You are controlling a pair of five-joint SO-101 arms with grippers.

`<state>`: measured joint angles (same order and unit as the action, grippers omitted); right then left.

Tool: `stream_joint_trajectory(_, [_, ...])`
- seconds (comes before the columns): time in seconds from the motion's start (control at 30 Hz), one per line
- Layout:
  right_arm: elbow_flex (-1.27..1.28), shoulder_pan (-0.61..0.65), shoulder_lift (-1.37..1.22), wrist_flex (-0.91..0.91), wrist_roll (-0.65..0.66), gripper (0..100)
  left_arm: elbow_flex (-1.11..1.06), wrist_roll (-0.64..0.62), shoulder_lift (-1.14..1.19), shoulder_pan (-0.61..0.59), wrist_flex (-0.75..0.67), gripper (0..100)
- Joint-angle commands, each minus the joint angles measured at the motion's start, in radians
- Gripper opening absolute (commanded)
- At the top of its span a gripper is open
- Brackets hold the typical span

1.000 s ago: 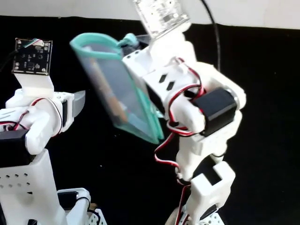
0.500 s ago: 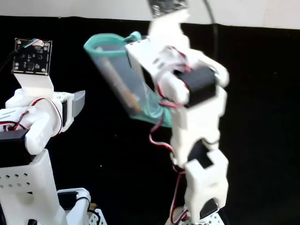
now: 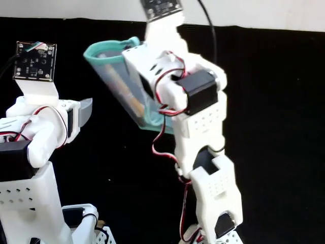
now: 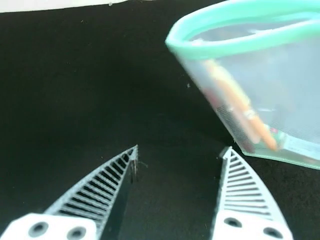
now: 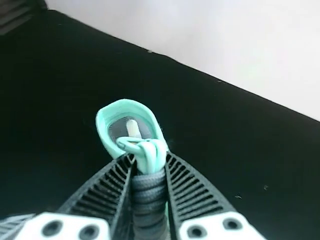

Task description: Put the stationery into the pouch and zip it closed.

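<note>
Against the black table, the clear, teal-rimmed pouch gapes open.

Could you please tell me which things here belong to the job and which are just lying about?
Job: pouch, held up by the right gripper; stationery inside it; open left gripper.
Lying about: black table cover; white wall.

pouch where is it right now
In the high view the pouch is held up at upper centre, its teal pull end clamped in the jaws of the right arm; the open jaws of the left arm sit beside it, apart.
</note>
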<state>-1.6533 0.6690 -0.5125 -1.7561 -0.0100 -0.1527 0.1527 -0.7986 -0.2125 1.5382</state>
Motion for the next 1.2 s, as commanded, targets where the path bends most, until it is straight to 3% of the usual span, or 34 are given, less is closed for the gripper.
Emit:
stream_joint_trajectory(0.0, [-0.042, 0.056, 0.005, -0.008, -0.012, 0.5, -0.002, 0.008, -0.013, -0.012, -0.018, 27])
stream_joint_trajectory(0.27, [-0.042, 0.081, 0.001, -0.008, -0.074, 0.5, -0.002, 0.006, -0.013, -0.108, -0.018, 27])
stream_joint_trajectory(0.53, [-0.051, 0.084, 0.008, -0.008, -0.15, 0.5, -0.053, 0.003, -0.013, -0.113, -0.035, 27])
stream_joint_trajectory(1.03, [-0.117, 0.145, 0.081, -0.007, -0.153, 0.5, -0.39, 0.003, -0.005, -0.116, -0.497, 27])
stream_joint_trajectory(1.17, [-0.117, 0.145, 0.124, -0.007, -0.153, 0.5, -0.509, -0.092, -0.005, -0.111, -0.675, 27])
